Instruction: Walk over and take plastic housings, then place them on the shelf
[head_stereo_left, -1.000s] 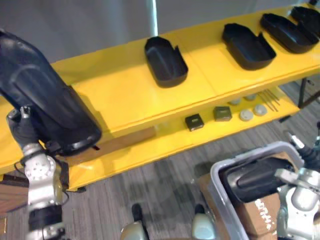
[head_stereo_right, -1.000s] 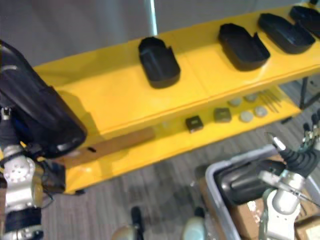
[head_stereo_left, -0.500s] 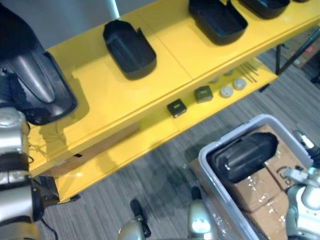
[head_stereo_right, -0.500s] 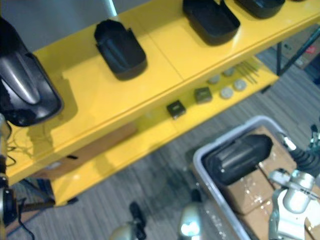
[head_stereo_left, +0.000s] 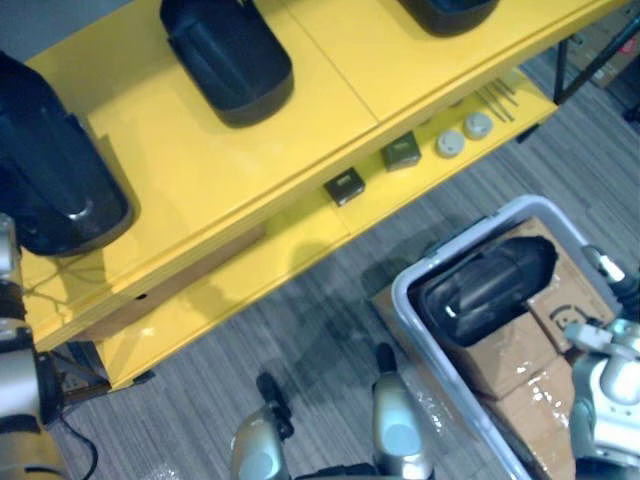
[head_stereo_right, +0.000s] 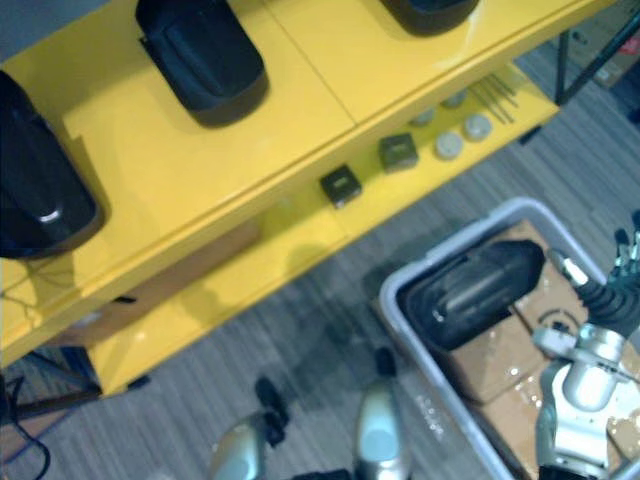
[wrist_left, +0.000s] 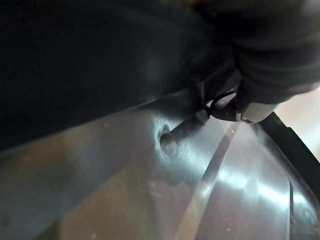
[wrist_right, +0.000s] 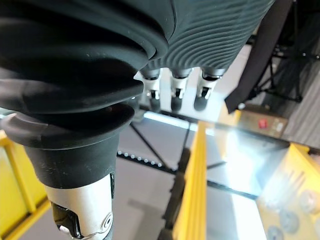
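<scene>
The black plastic housing (head_stereo_left: 55, 170) lies on the yellow shelf (head_stereo_left: 200, 170) at our nine o'clock, right against our left hand (wrist_left: 265, 75), whose grip we cannot make out, while our right hand (wrist_right: 173, 92) hangs at four o'clock, fingers relaxed, empty.

Head eyes steeply down over the same yellow shelf (head_stereo_left: 200, 170); wrist cameras close-up.

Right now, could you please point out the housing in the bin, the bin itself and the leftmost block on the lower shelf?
The housing in the bin (head_stereo_left: 490, 290): left eye view, on its rounded back.
The bin (head_stereo_left: 458, 244): left eye view, on its pale rim.
The block (head_stereo_left: 345, 186): left eye view, on its dark top.
</scene>
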